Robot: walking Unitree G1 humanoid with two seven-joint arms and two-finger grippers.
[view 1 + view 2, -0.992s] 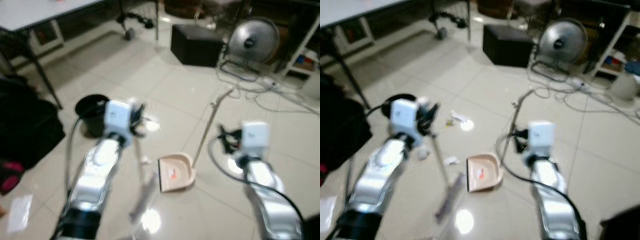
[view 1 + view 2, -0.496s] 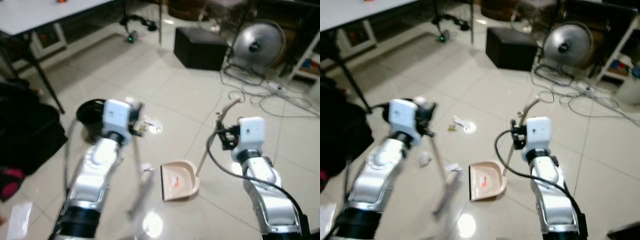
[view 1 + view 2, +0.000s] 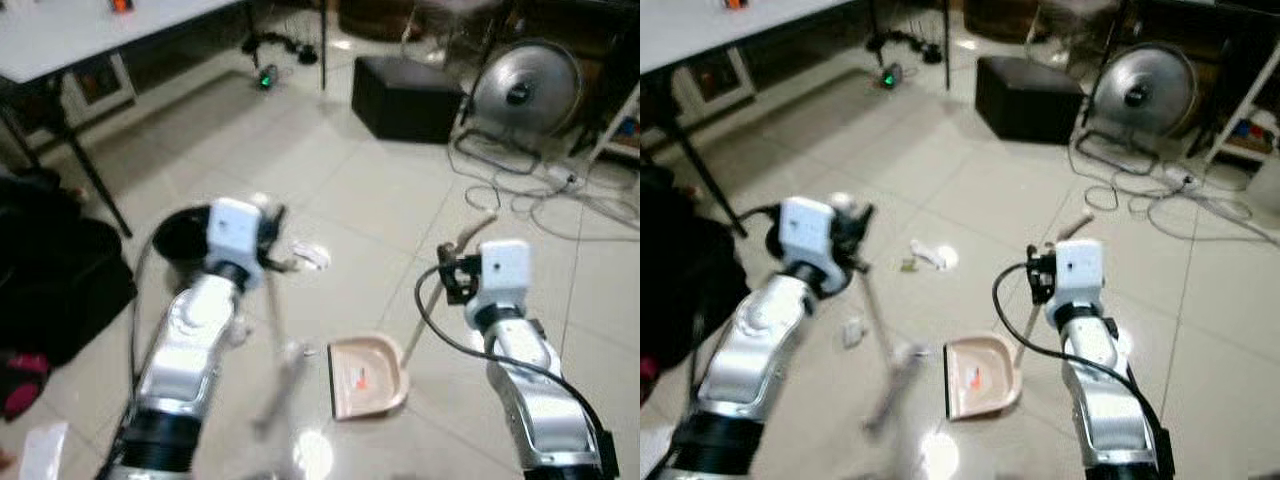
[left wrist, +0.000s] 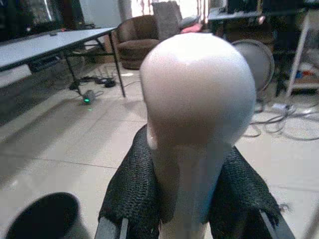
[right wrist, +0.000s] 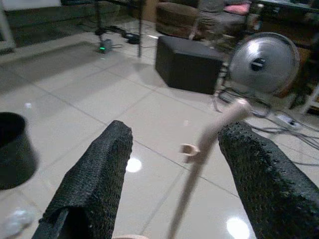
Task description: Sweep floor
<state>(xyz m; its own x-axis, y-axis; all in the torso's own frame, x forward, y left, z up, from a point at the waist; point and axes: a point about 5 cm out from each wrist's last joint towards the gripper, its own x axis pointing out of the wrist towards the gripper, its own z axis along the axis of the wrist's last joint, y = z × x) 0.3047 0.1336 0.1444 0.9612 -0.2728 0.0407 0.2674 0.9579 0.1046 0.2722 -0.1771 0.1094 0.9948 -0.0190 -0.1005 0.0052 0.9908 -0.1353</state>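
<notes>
The left gripper (image 4: 192, 199) is clenching the white broom handle (image 4: 197, 124), its black fingers (image 4: 132, 194) pressing on both sides of the rounded top; in the head views the broom (image 3: 885, 375) is slanting down from that gripper to the tiled floor (image 3: 380, 200), its blurred head resting just beside the dustpan (image 3: 980, 375). The right gripper (image 5: 172, 169) is standing released, its two fingers (image 5: 94, 174) spread wide with the dustpan's long pale handle (image 5: 209, 139) rising in the gap between them, touching neither. The beige dustpan is lying flat on the floor between the two arms, its handle (image 3: 445, 275) leaning up toward the right wrist. Scraps of white litter (image 3: 930, 255) are lying on the tiles just beyond the left gripper, and another small piece (image 3: 852, 332) is lying beside the left arm. A black bin (image 3: 185, 235) is sitting on the floor behind the left arm. Farther off, a black box (image 3: 405, 95), a round metal fan (image 3: 525, 90) and loose cables (image 3: 540, 195) are occupying the far side of the floor, and a grey worktop (image 3: 90, 30) is standing at the far left.
</notes>
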